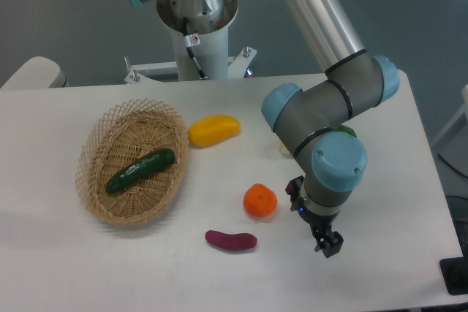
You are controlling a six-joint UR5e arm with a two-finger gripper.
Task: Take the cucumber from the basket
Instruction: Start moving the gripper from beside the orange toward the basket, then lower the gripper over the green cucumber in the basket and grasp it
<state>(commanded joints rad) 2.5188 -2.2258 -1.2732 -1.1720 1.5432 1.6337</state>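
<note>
Cucumber (140, 170) lies diagonally on the floor of the wicker basket (95, 202), left side of the table, nothing else in with it. Glossy skin, likely slick; looks stiff and light. Best hold, by my judgement: across the slim middle, fingers square to its long axis, clear of the flared rim. Gripper (328, 243) hangs well to the right, near edge, carrying nothing; finger spread cannot be made out.
</note>
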